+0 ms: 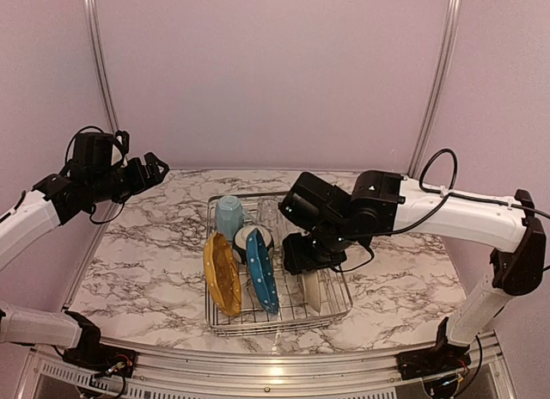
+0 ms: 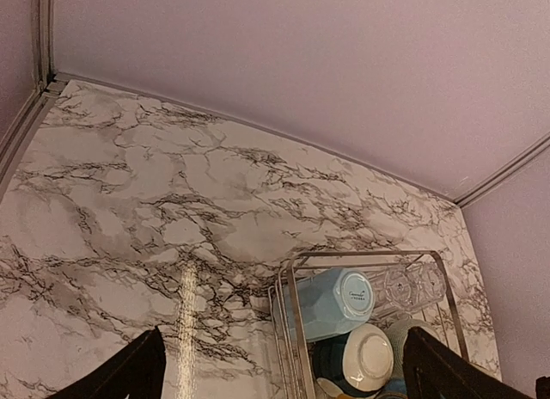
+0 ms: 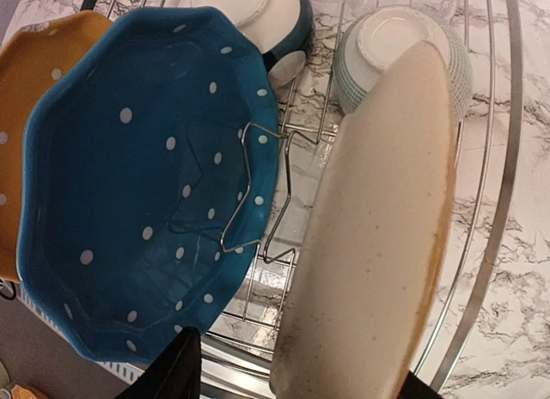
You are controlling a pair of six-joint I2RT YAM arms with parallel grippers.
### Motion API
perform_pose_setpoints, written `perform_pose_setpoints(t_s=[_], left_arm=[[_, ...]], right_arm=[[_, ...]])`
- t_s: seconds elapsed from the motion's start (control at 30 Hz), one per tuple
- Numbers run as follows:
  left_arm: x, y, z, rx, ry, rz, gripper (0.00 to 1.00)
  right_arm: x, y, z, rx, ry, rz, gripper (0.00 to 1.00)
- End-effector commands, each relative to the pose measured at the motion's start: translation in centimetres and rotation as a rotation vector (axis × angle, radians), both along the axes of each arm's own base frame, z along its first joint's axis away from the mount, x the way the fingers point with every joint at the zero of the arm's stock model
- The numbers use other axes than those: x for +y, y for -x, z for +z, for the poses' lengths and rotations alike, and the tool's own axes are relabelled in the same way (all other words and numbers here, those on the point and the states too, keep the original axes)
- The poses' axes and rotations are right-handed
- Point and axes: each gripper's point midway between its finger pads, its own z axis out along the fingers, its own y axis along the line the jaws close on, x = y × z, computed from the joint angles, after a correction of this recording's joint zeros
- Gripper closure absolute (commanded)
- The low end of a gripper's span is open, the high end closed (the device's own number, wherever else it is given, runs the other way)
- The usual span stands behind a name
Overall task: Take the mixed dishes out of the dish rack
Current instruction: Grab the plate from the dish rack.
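The dish rack [image 1: 209, 244], a silver wire basket with low sides and upright prongs, sits mid-table on white marble [image 1: 137, 261] veined in grey. It holds three plates on edge. The yellow plate [image 1: 222, 274], white-dotted, is at the rack's 8 o'clock. The scalloped blue plate [image 3: 146, 184], also white-dotted, is just beside it at 6 o'clock. The speckled beige plate [image 3: 369, 236] with a brown rim is at 5 o'clock. There is one light blue mug [image 2: 331, 300], base showing, at 11 o'clock. Two clear glasses [image 2: 404, 283] lie at 12 o'clock. Two bowls are upturned mid-rack: a dark-teal-and-white bowl [image 2: 365, 356] and a ribbed grey-green bowl [image 3: 387, 46]. The right gripper [image 3: 296, 377] straddles the beige plate's edge with its jaws apart. One finger [image 3: 185, 365] is clear of the plate, while the other is at its far face. The left gripper [image 2: 284, 373] hangs spread wide, holding nothing, above the table at the rack's 10 o'clock, well apart from it.
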Motion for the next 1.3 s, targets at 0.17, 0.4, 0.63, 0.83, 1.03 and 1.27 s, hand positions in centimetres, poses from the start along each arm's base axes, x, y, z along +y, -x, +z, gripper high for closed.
perform_pose_setpoints(t_s=[0.17, 0.4, 0.63, 0.83, 1.03, 1.27], left_arm=[[0.4, 0.5, -0.5, -0.018, -0.027, 0.0, 0.01], [0.9, 0.8, -0.8, -0.028, -0.035, 0.019, 0.01], [0.9, 0.8, -1.4, -0.028, -0.027, 0.025, 0.01], [0.5, 0.4, -1.6, -0.025, -0.019, 0.016, 0.01], [0.6, 0.5, -1.6, -0.025, -0.014, 0.018, 0.01], [0.7, 0.4, -1.1, -0.03, -0.013, 0.025, 0.01]], right_arm=[[0.2, 0.1, 0.4, 0.004, 0.034, -0.047, 0.71], [0.4, 0.1, 1.9, -0.008, 0.028, -0.061, 0.91], [0.3, -0.2, 3.4, -0.028, 0.007, -0.08, 1.0], [1.1, -0.3, 6.2, -0.056, -0.105, -0.054, 1.0], [0.2, -0.6, 8.9, -0.064, -0.276, -0.005, 1.0], [-2.1, -0.7, 12.0, -0.059, -0.44, 0.078, 1.0]])
